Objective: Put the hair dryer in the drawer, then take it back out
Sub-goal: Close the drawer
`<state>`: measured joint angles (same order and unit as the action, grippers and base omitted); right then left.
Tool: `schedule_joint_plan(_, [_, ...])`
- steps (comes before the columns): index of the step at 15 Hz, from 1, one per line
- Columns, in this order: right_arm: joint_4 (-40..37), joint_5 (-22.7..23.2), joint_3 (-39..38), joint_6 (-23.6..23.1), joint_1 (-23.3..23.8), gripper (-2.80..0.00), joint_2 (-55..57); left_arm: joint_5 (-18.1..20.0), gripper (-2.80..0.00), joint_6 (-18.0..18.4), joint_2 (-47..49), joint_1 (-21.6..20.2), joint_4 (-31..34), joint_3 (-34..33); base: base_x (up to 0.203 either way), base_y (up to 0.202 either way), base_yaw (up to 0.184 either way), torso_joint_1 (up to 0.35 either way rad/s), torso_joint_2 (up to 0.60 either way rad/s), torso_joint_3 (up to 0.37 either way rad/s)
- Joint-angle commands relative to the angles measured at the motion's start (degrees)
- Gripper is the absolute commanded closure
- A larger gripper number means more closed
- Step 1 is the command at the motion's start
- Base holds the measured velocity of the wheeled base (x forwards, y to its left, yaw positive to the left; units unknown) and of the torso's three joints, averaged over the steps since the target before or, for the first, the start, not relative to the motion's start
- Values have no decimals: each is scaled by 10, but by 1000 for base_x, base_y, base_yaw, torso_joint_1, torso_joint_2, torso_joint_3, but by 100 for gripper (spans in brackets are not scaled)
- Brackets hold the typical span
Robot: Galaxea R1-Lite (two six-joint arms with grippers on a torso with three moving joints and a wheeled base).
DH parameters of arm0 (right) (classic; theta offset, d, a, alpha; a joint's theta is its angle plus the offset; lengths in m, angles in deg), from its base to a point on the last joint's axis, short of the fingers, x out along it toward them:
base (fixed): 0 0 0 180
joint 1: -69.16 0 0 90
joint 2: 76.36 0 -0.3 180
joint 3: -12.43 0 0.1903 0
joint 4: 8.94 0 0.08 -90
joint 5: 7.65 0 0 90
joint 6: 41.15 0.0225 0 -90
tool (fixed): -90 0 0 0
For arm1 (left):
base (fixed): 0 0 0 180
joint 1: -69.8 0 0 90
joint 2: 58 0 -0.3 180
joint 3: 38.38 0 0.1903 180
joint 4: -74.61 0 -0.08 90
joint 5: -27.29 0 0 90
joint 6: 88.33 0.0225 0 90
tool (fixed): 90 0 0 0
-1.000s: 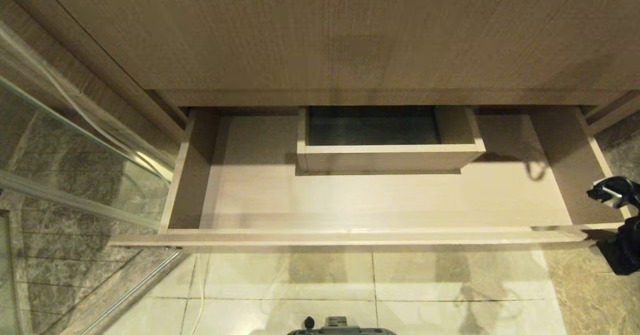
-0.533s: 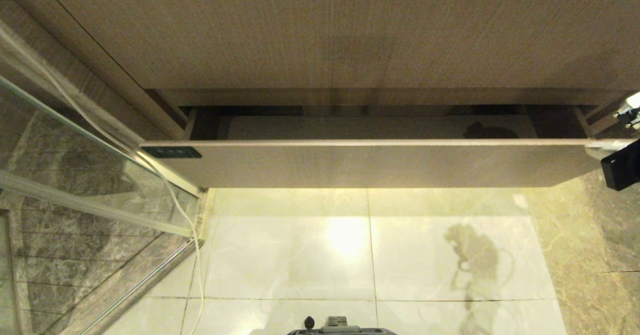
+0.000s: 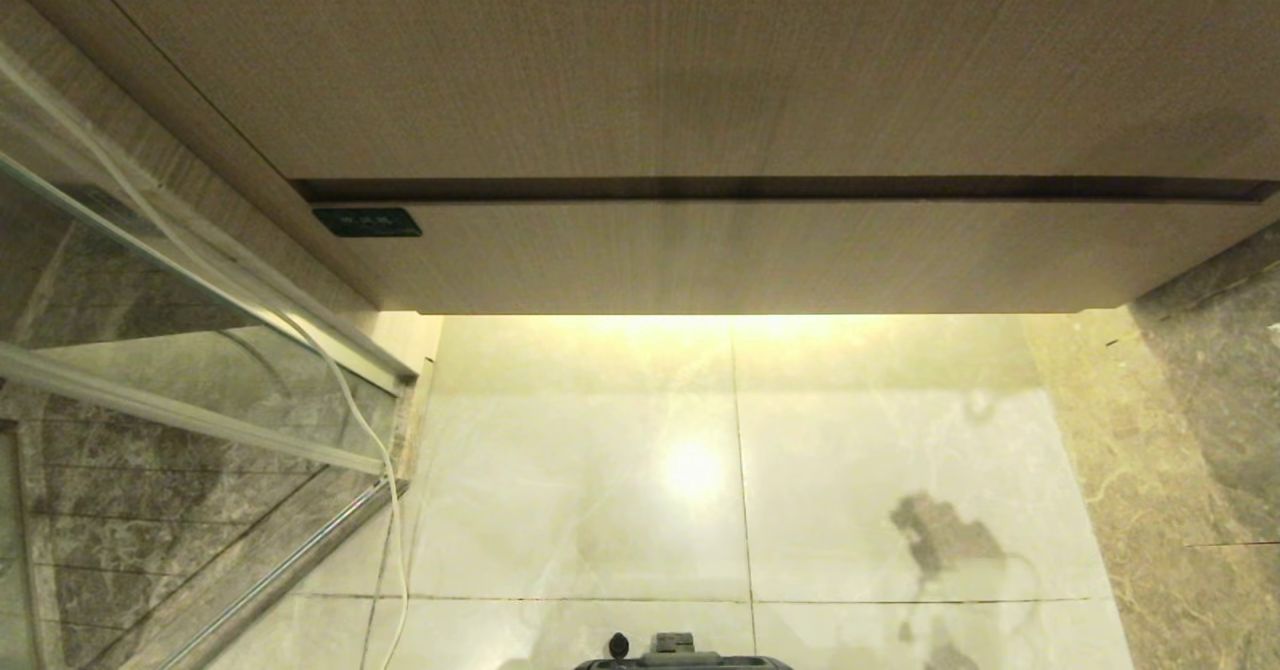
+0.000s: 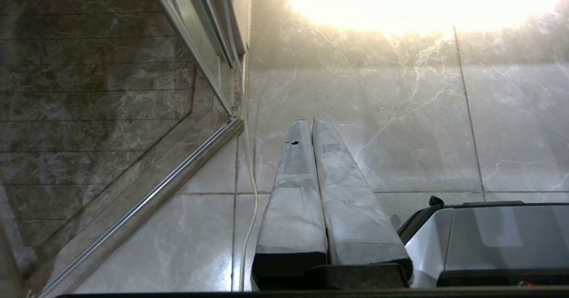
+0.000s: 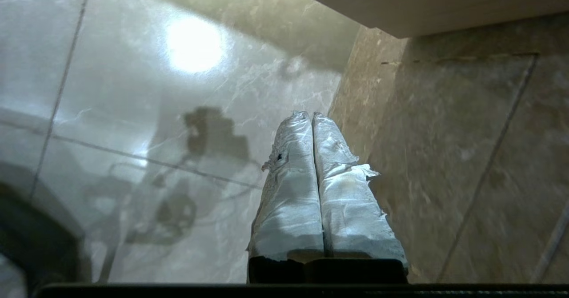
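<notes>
The drawer point(image 3: 740, 255) stands pushed in under the taller wood-grain panel point(image 3: 680, 60), its front flush below a thin dark gap, with the small dark label point(image 3: 367, 222) at its left end. The hair dryer shows in none of the views. Neither arm appears from the head camera. The right gripper point(image 5: 311, 116) hangs over the glossy floor tiles point(image 5: 146, 111), its two wrapped fingers point(image 5: 291, 187) pressed flat together from base to tip, with nothing between them. Ahead of its tips and above them is the lower right corner of the drawer front point(image 5: 422, 4); the gripper is well apart from it and touches nothing. To one side of the fingers runs the darker marbled strip of floor point(image 5: 466, 146), and on the other side the pale tiles carry a bright reflection of a lamp and a dim shadow of the arm. The left gripper point(image 4: 310, 122) also hangs over the pale floor point(image 4: 400, 111), its wrapped fingers point(image 4: 342, 191) closed against each other and empty. Beside it lies a thin white cable point(image 4: 253, 187) along the tile, and beyond that the metal rail of the glass shower screen point(image 4: 146, 200). Close by its base on the other side is a part of the robot's own body point(image 4: 489, 240). Far ahead of its tips a bright glow falls on the floor below the cabinet edge.
</notes>
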<state>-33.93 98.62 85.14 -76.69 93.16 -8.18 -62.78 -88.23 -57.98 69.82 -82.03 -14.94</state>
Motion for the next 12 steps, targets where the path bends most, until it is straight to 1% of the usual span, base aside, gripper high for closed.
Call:
schedule_joint_plan(1, [-111, -5, 12, -1, 3, 0, -134, 0, 0, 0, 0, 1, 0, 0, 0, 0, 0, 0, 0, 0])
schedule_joint_plan(3, [-169, -40, 12, 3, 7, 0, -195, 0, 0, 0, 0, 0, 0, 0, 0, 0, 0, 0, 0, 0])
schedule_joint_plan(4, [-186, -58, 5, 3, 8, 0, -214, 0, 0, 0, 0, 0, 0, 0, 0, 0, 0, 0, 0, 0])
schedule_joint_plan(5, [-193, -64, 7, 5, 9, 0, -218, 0, 0, 0, 0, 0, 0, 0, 0, 0, 0, 0, 0, 0])
schedule_joint_plan(10, [-225, -64, 33, 5, 9, 0, -237, 0, 0, 0, 0, 0, 0, 0, 0, 0, 0, 0, 0, 0])
schedule_joint_plan(12, [-234, -65, 39, 5, 14, 0, -273, 0, 0, 0, 0, 0, 0, -1, 0, 0, 0, 0, 0, 0])
